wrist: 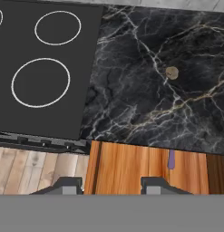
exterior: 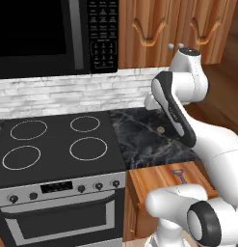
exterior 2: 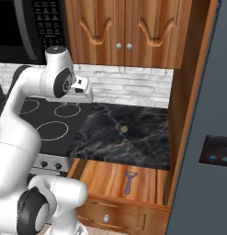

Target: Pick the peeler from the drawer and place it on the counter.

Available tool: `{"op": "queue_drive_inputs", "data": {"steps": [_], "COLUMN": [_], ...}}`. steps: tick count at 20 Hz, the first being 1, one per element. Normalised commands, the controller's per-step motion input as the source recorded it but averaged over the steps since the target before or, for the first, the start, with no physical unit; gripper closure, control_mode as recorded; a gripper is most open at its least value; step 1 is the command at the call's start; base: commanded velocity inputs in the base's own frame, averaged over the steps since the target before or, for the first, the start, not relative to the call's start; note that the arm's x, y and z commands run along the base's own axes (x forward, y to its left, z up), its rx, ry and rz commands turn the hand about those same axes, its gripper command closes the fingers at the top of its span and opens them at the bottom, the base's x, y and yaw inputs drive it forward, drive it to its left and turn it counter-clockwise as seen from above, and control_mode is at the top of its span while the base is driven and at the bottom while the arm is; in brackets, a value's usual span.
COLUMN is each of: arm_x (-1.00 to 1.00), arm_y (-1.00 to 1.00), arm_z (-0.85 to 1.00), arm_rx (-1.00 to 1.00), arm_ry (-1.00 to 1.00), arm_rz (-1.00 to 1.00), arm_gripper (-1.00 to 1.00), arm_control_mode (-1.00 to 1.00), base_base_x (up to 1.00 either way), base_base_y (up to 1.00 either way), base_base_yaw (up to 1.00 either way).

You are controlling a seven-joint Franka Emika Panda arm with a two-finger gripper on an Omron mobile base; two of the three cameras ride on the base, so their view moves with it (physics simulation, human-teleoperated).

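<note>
Peeler (exterior 2: pixel 129 181) lies flat mid-drawer (exterior 2: pixel 101 176): light, stiff, thin. Pinch your empty, parted gripper (wrist: pixel 111 183) across its straight handle.

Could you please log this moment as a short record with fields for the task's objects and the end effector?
peeler: lying flat in the open drawer, untouched
counter: bears a small tan disc
cooktop: left of the counter, nothing on its rings
end effector: raised above the counter's front edge, fingers apart, holding nothing
</note>
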Motion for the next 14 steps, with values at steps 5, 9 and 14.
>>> {"op": "queue_drive_inputs", "data": {"steps": [5,9,14], "arm_x": [0.00,0.00,0.00], "arm_y": [0.00,0.00,0.00], "arm_z": [0.00,0.00,0.00], "arm_rx": [0.00,0.00,0.00], "arm_ry": [0.00,0.00,0.00], "arm_rz": [0.00,0.00,0.00], "arm_gripper": [-1.00,-1.00,-1.00], "arm_control_mode": [1.00,1.00,1.00], "base_base_x": [0.00,0.00,-0.01], "base_base_y": [0.01,0.41,0.67], "base_base_yaw": [0.00,-0.19,-0.38]}}
